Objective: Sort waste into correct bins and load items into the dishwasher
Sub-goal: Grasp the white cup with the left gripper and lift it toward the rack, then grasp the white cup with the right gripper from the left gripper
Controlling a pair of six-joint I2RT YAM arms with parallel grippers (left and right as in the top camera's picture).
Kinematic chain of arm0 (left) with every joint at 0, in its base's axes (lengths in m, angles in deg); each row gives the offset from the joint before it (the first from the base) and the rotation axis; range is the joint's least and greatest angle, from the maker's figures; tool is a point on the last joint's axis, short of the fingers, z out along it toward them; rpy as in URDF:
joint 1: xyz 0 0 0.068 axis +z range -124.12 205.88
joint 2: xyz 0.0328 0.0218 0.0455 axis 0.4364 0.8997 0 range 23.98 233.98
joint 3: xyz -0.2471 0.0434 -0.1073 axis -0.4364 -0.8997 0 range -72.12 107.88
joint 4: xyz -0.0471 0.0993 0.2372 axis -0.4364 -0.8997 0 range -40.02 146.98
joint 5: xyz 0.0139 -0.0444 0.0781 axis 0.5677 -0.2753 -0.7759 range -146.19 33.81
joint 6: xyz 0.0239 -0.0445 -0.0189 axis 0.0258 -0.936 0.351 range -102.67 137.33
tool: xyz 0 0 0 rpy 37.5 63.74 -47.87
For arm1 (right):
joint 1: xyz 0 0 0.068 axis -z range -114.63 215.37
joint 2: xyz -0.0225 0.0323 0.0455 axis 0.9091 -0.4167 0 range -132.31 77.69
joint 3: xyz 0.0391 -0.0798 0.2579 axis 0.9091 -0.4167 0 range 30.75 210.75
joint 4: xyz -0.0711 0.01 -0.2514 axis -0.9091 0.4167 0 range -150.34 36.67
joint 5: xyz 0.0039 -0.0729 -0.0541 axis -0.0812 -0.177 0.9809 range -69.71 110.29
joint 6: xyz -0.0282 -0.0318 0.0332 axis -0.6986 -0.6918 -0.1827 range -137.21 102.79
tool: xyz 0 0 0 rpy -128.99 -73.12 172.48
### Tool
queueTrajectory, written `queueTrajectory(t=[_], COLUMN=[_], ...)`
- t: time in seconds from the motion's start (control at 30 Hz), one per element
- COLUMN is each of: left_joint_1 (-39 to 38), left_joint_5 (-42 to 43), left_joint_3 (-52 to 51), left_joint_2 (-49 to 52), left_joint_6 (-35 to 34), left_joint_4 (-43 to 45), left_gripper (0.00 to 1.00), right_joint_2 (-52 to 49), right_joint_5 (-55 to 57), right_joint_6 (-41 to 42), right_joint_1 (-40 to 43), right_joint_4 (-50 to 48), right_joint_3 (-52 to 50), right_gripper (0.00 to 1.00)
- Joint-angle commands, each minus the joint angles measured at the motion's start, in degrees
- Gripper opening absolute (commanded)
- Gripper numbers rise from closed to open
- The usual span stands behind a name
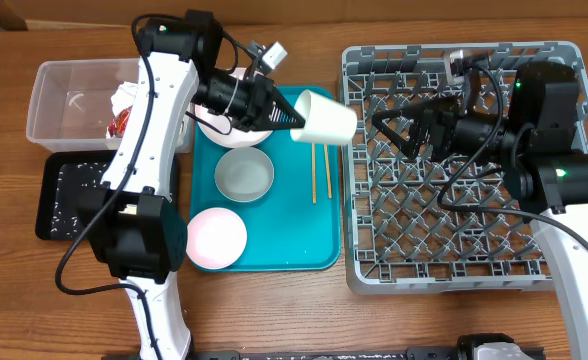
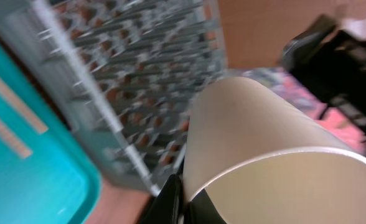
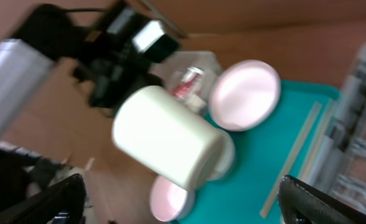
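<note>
1. Near edge: a bare strip of wood table (image 1: pixel 304 310) runs in front of the teal tray (image 1: pixel 284 235) and the grey dish rack (image 1: pixel 454 240). Tray and rack sit side by side, rims almost touching.
2. Pink plate (image 1: pixel 216 237) lies at the tray's near-left corner, tight to the rim and just beside the L arm (image 1: pixel 149 150).
3. Mid tray: bowl (image 1: pixel 244 172) stands upright. Chopsticks (image 1: pixel 320 172) lie together near the tray's right rim, running near-to-far. There is bare teal btwn bowl and chopsticks, and more nearer than the sticks.
4. Left of the L arm: black tray (image 1: pixel 59 195) with rice grains (image 1: pixel 74 180) scattered inside.
5. Cup (image 1: pixel 326 120) is off the surface, tipped on its side over the seam btwn tray's right rim and rack's left rim. Its mouth faces left.
6. L gripper (image 1: pixel 296 122) is pinched on the cup's rim.
7. R gripper (image 1: pixel 386 122) hangs over the rack's far-left part, pointing at the cup's base. It is near the cup but apart from it. Its fingers (image 3: pixel 52 202) are spread wide.
8. Far left: clear tub (image 1: pixel 59 95), just behind the black tray, holds the red-white wrapper (image 1: pixel 122 122). A white dish (image 1: pixel 212 128) sits at the tray's far-left, partly hidden under the L wrist.
</note>
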Motion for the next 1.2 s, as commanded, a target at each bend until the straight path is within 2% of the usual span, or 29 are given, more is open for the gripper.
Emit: queueTrajectory(t=[0.0, 0.3, 0.6, 0.87, 1.0, 1.17], left_joint_1=[0.6, 0.5, 0.4, 0.4, 0.4, 0.4], left_joint_5=[13.6, 16.0, 16.0, 15.9, 15.9, 15.7], left_joint_3=[1.2, 1.2, 1.2, 1.2, 1.2, 1.2], left_joint_2=[-0.2, -0.2, -0.2, -0.2, -0.2, -0.2], left_joint_6=[2.8, 3.8, 5.6, 6.4, 6.4, 6.4], left_joint_4=[-0.1, -3.1, -4.6, -4.6, -4.6, -4.6], left_gripper=[0.04, 0.04, 0.04, 0.04, 0.04, 0.04], right_joint_2=[-2.6, -10.2, -13.2, -13.2, -13.2, -13.2], right_joint_5=[-7.3, -18.1, -20.8, -20.7, -20.7, -20.5], right_joint_6=[0.0, -0.1, 1.9, 2.2, 3.3, 6.0], right_joint_1=[-0.3, -1.0, -3.8, -6.4, -7.2, -7.6], right_joint_4=[-2.1, -12.2, -21.8, -23.1, -25.4, -28.5], right_joint_3=[1.0, 1.0, 1.0, 1.0, 1.0, 1.0], right_gripper=[1.0, 1.0, 0.99, 0.72, 0.68, 0.56])
